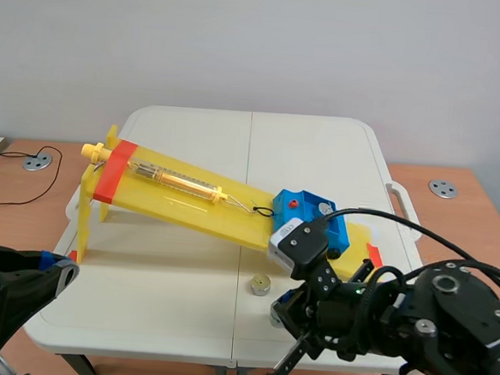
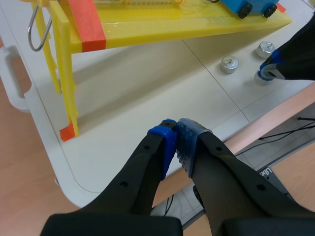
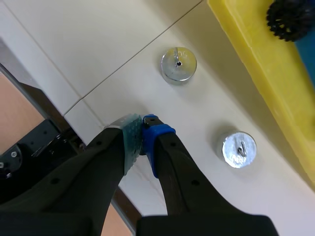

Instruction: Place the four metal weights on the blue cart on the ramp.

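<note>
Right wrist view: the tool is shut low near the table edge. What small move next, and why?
Probably a short straight lift. The right tool is shut, and the left wrist view shows a weight under its tips, seemingly held by the knob. The blue cart sits higher, on the ramp.

A white folding table (image 1: 182, 303) carries a yellow ramp (image 1: 197, 209) standing on its legs, with an orange tape mark (image 2: 68, 132) at one foot. A metal weight (image 3: 178, 64) and a second weight (image 3: 238, 149) lie apart on the tabletop beside the ramp's low end. A third weight (image 2: 263, 76), partly hidden, seems to sit near them.
</note>
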You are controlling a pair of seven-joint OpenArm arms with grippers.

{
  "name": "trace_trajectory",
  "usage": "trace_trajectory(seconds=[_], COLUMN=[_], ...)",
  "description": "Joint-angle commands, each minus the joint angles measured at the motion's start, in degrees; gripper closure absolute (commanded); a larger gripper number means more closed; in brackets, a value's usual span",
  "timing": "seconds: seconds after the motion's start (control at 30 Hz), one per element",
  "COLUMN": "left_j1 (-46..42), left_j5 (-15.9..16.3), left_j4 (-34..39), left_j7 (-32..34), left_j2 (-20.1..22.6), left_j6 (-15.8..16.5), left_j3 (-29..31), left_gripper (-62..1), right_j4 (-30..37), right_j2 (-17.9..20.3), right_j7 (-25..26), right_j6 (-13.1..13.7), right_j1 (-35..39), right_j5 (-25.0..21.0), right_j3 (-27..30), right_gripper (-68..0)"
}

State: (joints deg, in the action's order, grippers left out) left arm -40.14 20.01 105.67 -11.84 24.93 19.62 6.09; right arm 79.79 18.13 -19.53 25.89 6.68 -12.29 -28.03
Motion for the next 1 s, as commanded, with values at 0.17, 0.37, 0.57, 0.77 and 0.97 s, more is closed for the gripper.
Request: trace_trajectory(seconds=[0.17,0.37,0.57,0.77,0.97], left_j1=[1.29,1.29,1.29,1.29,1.29], left_j5=[4.24,4.24,4.24,4.24,4.24], left_j4=[4.09,4.09,4.09,4.09,4.09], left_j7=[5.75,5.75,5.75,5.75,5.75], left_j2=[0.02,0.02,0.02,0.02,0.02], left_j6=[1.6,1.6,1.6,1.6,1.6], left_j3=[0.96,0.96,0.96,0.96,0.96], left_gripper=[-2.7,-2.7,-2.7,-2.7,-2.7], right_j4=[18.69,25.22,26.29,26.14,23.3], right_j2=[4.57,4.11,0.94,-3.45,-7.41], right_j7=[0.07,-1.09,-2.05,-2.03,-2.23], right_j6=[-0.37,1.14,2.67,2.4,1.92], right_j1=[7.98,12.74,12.15,7.89,2.67], right_j5=[-12.46,-24.94,-34.45,-34.6,-32.87], right_j3=[11.76,23.1,32.17,34.99,34.99], right_gripper=[-0.6,-0.6,-0.6,-0.6,-0.6])
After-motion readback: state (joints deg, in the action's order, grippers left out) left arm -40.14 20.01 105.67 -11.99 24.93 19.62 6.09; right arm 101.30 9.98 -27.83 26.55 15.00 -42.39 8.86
